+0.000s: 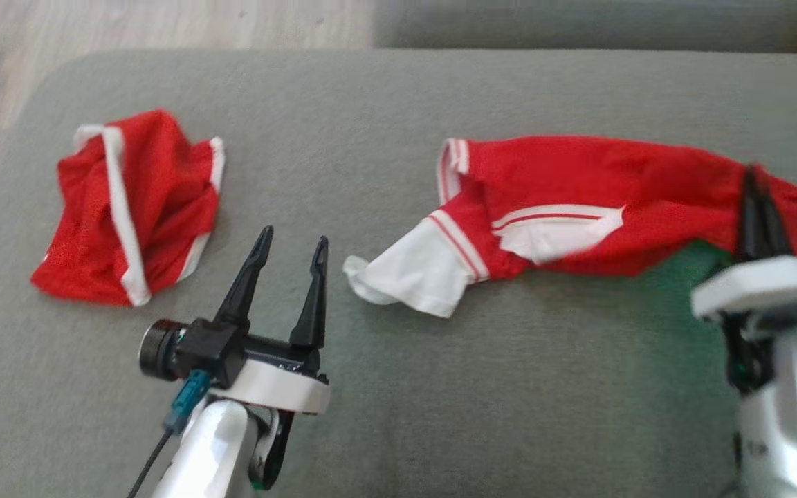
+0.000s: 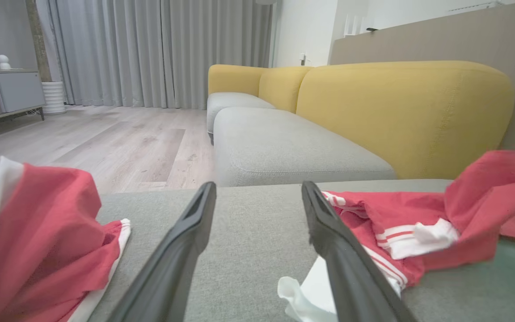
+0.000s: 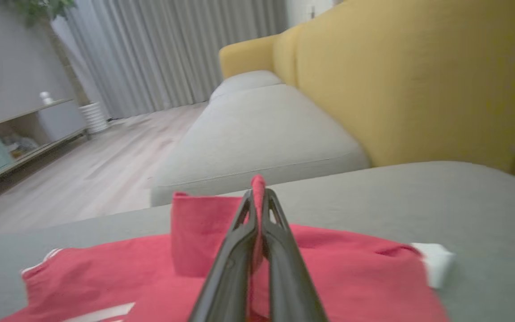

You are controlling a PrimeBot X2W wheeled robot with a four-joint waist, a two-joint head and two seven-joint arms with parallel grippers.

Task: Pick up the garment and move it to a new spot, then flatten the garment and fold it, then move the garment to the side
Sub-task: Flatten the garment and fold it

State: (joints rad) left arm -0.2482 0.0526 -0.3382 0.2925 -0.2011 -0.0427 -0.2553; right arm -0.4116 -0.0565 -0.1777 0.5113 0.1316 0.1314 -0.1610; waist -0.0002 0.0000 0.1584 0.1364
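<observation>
One limp, light red jersey [image 1: 578, 180] is clamped in the right gripper [image 1: 753, 181] at the cushion [image 1: 398, 387]'s right edge; the wide left gripper [image 1: 293, 238] could take its white sleeve [image 1: 412, 277].

Head view down on cushion [image 1: 398, 415], wrist views low, sharing yellow sofa [image 2: 400, 112]

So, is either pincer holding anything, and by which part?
The right pincer is shut on the shirt, pinching a raised fold of red cloth near its right end. The left pincer is open and empty.
</observation>
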